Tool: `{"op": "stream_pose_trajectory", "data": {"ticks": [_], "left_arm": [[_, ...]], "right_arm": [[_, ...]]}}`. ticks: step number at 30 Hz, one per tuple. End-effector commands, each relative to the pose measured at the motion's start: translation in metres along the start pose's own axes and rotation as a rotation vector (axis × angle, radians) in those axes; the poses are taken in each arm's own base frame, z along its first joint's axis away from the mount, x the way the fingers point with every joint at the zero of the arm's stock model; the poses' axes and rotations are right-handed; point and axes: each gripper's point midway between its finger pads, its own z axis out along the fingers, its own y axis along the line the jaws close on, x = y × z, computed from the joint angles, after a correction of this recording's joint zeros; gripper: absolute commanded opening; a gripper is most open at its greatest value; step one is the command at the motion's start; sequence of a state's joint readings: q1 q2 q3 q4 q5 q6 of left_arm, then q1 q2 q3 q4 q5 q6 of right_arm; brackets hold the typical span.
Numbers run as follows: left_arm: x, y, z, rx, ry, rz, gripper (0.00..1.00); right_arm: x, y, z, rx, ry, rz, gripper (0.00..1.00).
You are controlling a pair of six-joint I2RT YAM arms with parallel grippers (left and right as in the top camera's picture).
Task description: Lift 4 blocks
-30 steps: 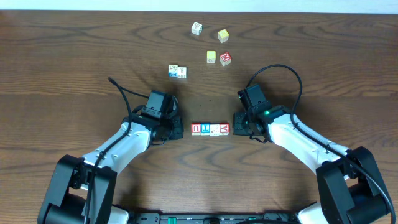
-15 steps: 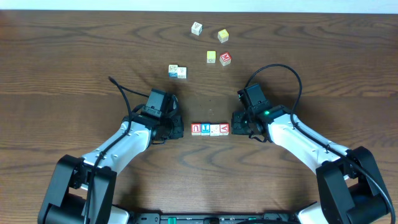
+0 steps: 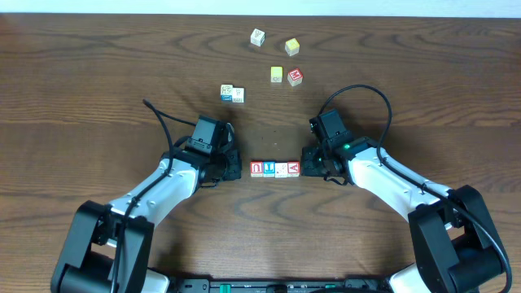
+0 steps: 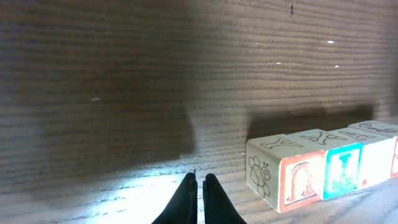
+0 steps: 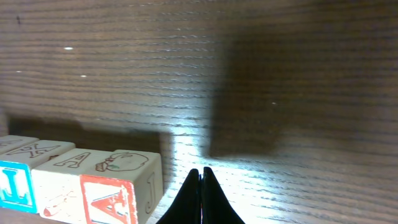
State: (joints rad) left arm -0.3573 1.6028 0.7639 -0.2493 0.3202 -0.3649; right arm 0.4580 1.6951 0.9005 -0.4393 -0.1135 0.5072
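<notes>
I see the four blocks (image 3: pixel 275 168) touching side by side in one row at mid-table (image 3: pixel 89 98), between my grippers; left to right, red U-like block (image 3: pixel 257 168), blue block (image 3: pixel 269 168), white block (image 3: pixel 281 169), red A block (image 3: pixel 294 168); the bare wooden sides carry outline drawings; left gripper (image 3: pixel 234 168) sits just beside the U end, jaws pressed together, empty; right gripper (image 3: pixel 306 163) sits just beside the A end, likewise closed on nothing.

Block row (image 3: pixel 275 168) between left gripper (image 3: pixel 234 169), right gripper (image 3: pixel 308 166)
</notes>
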Motion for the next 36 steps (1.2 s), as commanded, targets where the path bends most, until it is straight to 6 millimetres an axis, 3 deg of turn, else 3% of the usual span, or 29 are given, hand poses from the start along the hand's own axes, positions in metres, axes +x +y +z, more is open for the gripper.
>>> {"op": "stream_pose_trajectory", "data": {"ticks": [1,15,31,36], "left_arm": [[-0.002,-0.010,0.005,0.043,0.018,0.019,0.07],[0.000,-0.020,0.013,0.089,0.034,0.042,0.07],[-0.001,-0.032,0.012,0.106,0.031,0.068,0.07],[-0.001,-0.032,0.012,0.103,0.030,0.068,0.07]], "right_arm": [[-0.003,0.010,-0.001,-0.031,-0.002,-0.025,0.01],[0.004,0.029,0.001,-0.057,-0.004,-0.077,0.01],[0.005,0.021,0.002,-0.016,-0.004,-0.068,0.01],[0.010,0.017,0.011,0.000,0.023,-0.066,0.01]]}}
